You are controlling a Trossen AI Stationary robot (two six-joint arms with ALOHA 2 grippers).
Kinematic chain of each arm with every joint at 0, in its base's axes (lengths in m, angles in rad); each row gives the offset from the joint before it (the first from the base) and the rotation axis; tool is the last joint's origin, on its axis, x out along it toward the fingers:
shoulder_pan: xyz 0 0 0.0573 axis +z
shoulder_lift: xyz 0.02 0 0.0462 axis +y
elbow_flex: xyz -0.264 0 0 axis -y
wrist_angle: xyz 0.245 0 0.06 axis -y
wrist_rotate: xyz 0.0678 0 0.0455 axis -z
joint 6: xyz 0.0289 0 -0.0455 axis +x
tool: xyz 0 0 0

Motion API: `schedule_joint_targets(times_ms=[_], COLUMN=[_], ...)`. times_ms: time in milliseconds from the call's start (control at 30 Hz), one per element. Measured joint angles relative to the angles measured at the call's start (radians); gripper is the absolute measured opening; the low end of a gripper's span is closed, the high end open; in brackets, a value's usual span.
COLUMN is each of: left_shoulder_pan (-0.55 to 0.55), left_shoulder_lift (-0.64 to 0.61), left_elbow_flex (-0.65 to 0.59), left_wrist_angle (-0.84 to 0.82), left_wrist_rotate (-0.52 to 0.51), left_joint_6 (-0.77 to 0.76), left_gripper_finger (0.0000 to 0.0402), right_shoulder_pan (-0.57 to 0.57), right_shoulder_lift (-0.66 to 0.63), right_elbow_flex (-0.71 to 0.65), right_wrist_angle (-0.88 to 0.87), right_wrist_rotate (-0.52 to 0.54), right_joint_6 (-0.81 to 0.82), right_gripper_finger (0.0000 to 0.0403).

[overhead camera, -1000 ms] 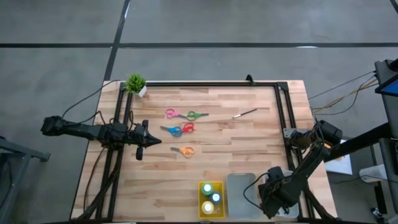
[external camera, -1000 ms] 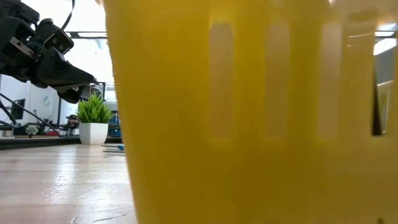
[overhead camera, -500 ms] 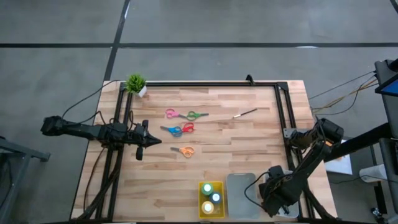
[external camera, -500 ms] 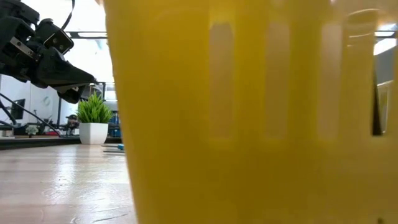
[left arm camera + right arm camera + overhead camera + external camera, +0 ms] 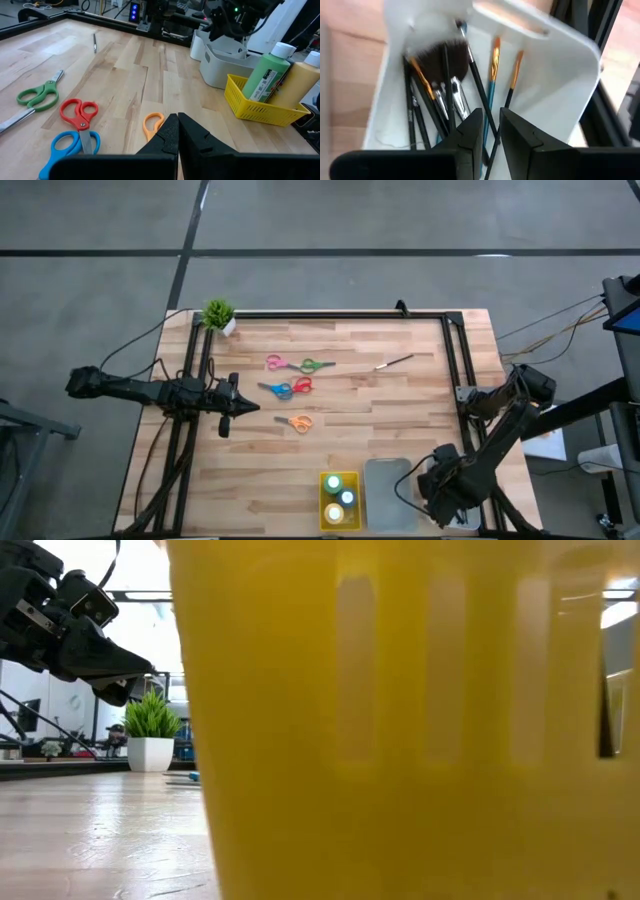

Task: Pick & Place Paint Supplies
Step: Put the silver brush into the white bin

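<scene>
left arm: stretched in from table's (image 5: 400, 415) left edge, low
left gripper (image 5: 250, 407): fingers pressed together, empty
right arm: folded at table's front-right corner
right gripper (image 5: 490, 131): pointing down, fingers slightly parted, nothing between

left gripper (image 5: 177, 131) fingers pressed together above table (image 5: 130, 75) | orange scissors (image 5: 151, 125) just beyond tips | red scissors (image 5: 79, 114), blue scissors (image 5: 67, 148), green scissors (image 5: 35, 96) | yellow tray (image 5: 260, 105) with green bottle (image 5: 267, 72), yellow bottle (image 5: 297, 82) | grey tray (image 5: 220, 62) | brush (image 5: 94, 42) far
</scene>
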State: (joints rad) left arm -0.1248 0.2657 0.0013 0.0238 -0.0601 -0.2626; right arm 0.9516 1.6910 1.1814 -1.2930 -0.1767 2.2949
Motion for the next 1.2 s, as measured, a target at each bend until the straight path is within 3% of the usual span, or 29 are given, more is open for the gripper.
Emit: schedule_joint_targets(times_ms=[300,633,900,1200], left_shoulder_pan=[0.0,0.0,0.0,0.0], left_shoulder_lift=[0.0,0.0,0.0,0.0], left_elbow_flex=[0.0,0.0,0.0,0.0], left_wrist_angle=[0.0,0.0,0.0,0.0], left_wrist_rotate=[0.0,0.0,0.0,0.0], left_joint_6=[0.0,0.0,0.0,0.0], left_gripper_finger=[0.0,0.0,0.0,0.0], right_shoulder_pan=[-0.003,-0.125,-0.353,-0.72], right_shoulder_lift=[-0.138,-0.304,-0.438,-0.552], right_elbow_flex=[0.017,-0.044,-0.137,-0.211], right_wrist_angle=[-0.133,-0.201,-0.147,0.083], right_wrist_rotate=[0.237,0.457,0.609,0.565], right_joint_6=[-0.118,-0.47,-0.912,-1.409], right_gripper_finger=[0.0061,0.0061,0.0061,0.0061])
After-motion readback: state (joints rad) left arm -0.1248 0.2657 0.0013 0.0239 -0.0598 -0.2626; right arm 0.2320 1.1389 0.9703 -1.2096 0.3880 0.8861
